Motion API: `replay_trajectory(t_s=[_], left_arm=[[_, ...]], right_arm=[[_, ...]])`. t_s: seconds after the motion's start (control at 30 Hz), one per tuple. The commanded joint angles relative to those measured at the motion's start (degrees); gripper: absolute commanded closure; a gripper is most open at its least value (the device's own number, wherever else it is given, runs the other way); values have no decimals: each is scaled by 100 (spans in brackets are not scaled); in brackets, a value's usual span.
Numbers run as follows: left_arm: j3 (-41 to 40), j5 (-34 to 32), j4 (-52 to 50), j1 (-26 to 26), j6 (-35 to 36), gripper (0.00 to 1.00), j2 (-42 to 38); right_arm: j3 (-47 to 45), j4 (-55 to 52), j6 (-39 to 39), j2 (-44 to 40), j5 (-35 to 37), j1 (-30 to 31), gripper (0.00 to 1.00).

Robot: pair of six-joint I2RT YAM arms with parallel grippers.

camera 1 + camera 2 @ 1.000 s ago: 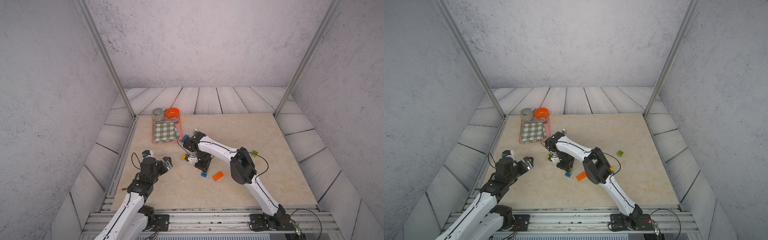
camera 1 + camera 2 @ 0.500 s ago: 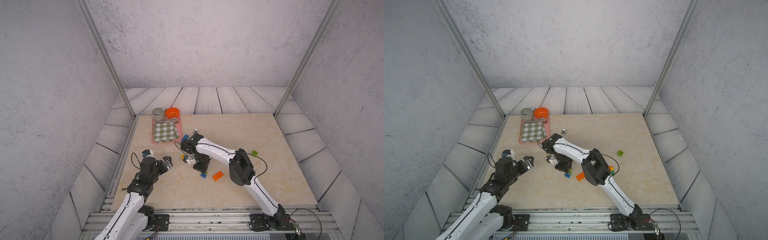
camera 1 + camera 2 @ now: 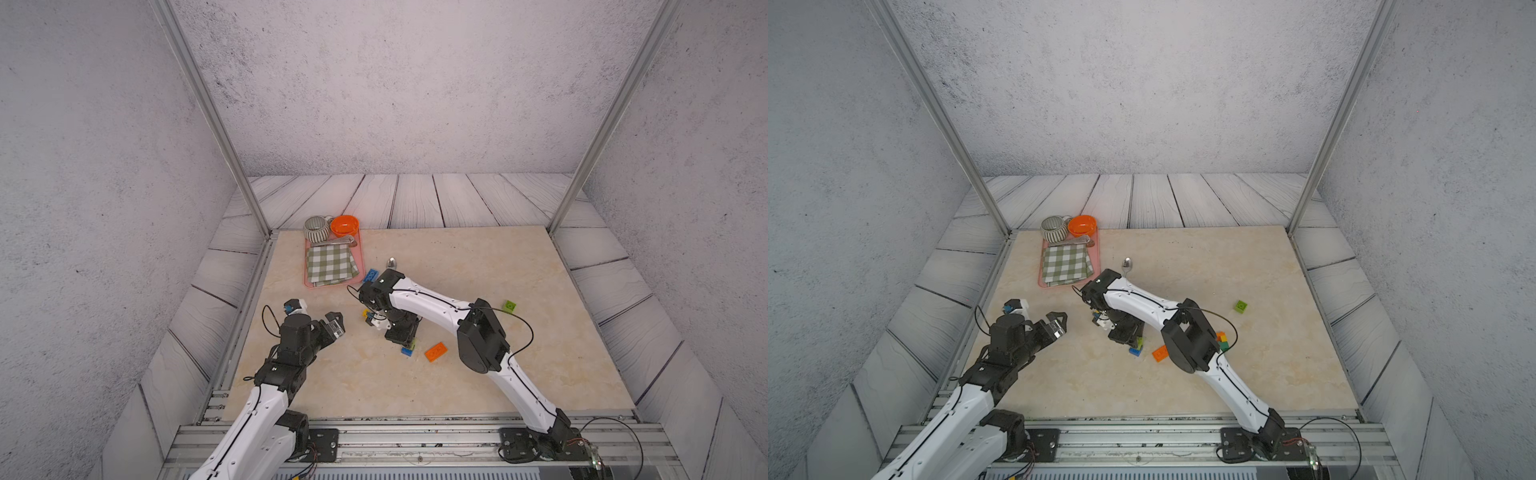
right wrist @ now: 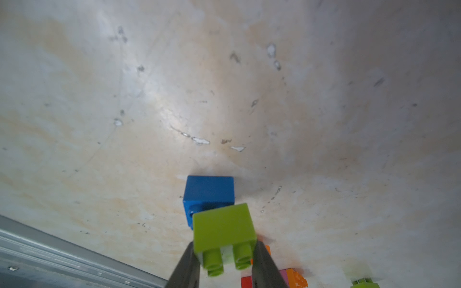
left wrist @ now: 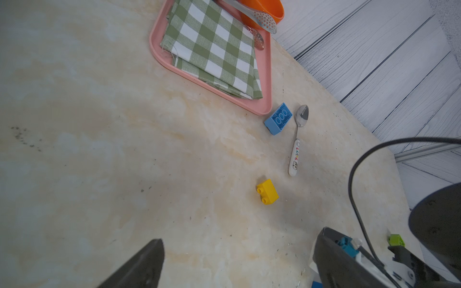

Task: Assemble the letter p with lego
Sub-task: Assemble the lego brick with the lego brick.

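My right gripper (image 4: 224, 246) is shut on a lime lego brick (image 4: 223, 228), studs toward the camera, just above a small blue brick (image 4: 208, 190) on the table. In both top views this gripper (image 3: 406, 338) points down beside that blue brick (image 3: 407, 351) and an orange oblong brick (image 3: 435, 351). Red, pink and orange bricks (image 4: 287, 276) lie close behind the fingers. A stack of orange and green bricks (image 3: 1222, 341) shows past the right arm's elbow. My left gripper (image 5: 237, 261) hangs open and empty over bare table, short of a yellow brick (image 5: 267, 191) and a light blue brick (image 5: 279, 119).
A pink tray (image 3: 360, 266) at the back left carries a checked cloth, a striped cup and an orange bowl. A metal spoon (image 5: 296, 142) lies beside the light blue brick. A lone lime brick (image 3: 510, 306) sits to the right. The metal rail (image 4: 62, 254) runs along the front.
The right arm's wrist has shifted slightly to the left, uncovering the spoon's bowl, with the lime brick still gripped. The left arm has not moved.
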Motion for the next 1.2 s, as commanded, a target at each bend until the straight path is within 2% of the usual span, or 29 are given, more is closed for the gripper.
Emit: replay_trajectory(t_s=[0.0,0.43,0.8,1.17], left_arm=[[16,29,63,50,11,2,-16],[17,61,68,50,3,2,-21],[16,73,67,50,-1,2,-19],[17,73,48,50,-10,2,-68]], right_arm=[[73,-156,166,-6,97,95,100],[-64,-98,403,173,291,259,100],[-21,-198,1223,474,420,375,100],[-9,24,2116,350,788,378,100]])
